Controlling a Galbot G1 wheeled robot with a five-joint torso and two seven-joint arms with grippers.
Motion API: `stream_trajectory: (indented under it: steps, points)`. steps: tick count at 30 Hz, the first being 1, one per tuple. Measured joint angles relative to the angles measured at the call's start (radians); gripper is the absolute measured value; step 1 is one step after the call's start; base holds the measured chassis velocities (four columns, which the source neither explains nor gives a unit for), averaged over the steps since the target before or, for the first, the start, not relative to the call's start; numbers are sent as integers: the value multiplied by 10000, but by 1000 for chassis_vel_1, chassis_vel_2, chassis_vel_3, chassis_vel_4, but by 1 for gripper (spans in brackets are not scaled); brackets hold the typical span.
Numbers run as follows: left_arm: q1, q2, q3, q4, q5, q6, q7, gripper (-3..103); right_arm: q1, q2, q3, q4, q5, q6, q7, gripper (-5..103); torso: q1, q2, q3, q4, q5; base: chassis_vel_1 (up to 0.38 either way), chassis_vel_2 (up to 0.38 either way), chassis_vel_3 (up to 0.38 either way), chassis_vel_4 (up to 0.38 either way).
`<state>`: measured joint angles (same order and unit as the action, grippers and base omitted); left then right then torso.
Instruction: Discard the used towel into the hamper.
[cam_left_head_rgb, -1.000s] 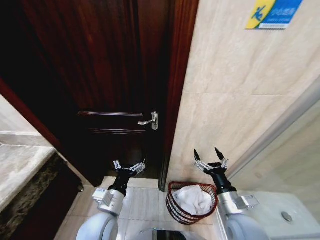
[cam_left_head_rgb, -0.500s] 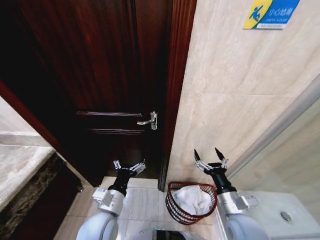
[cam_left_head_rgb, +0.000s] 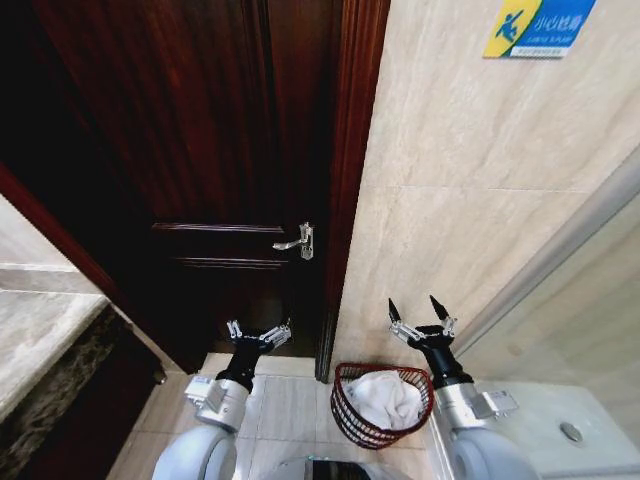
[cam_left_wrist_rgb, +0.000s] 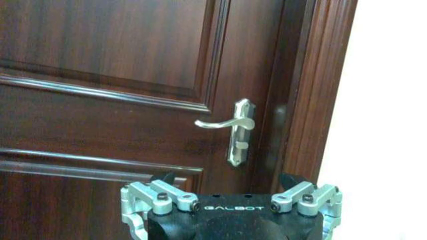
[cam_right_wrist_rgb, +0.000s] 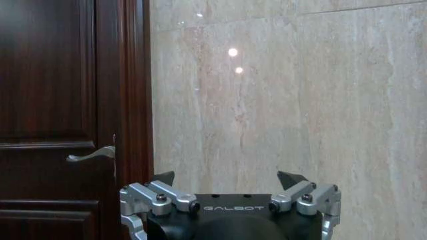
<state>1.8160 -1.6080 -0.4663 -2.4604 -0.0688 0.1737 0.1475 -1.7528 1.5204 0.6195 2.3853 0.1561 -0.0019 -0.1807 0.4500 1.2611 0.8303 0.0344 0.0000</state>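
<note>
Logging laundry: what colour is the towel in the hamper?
White; the towel lies in the reddish-brown hamper, clearest in the head view.

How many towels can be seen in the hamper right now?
1: a white towel lies bunched inside the hamper, on the floor by the wall, below the open right claw. More could lie hidden beneath it.

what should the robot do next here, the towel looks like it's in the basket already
Probably nothing more than a small retreat: the white towel already lies inside the hamper on the floor by the door frame. The left gripper and right gripper are both open, empty and raised, so backing away looks right.
</note>
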Motion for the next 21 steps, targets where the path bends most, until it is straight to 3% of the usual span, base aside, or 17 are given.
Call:
stream_trajectory:
  steps: [21]
  points:
    - [0, 0, 0, 0, 0, 0, 0, 100, 0, 0, 0, 0, 0, 0, 0, 100, 0, 1, 0, 0, 0, 88, -90, -84, 77]
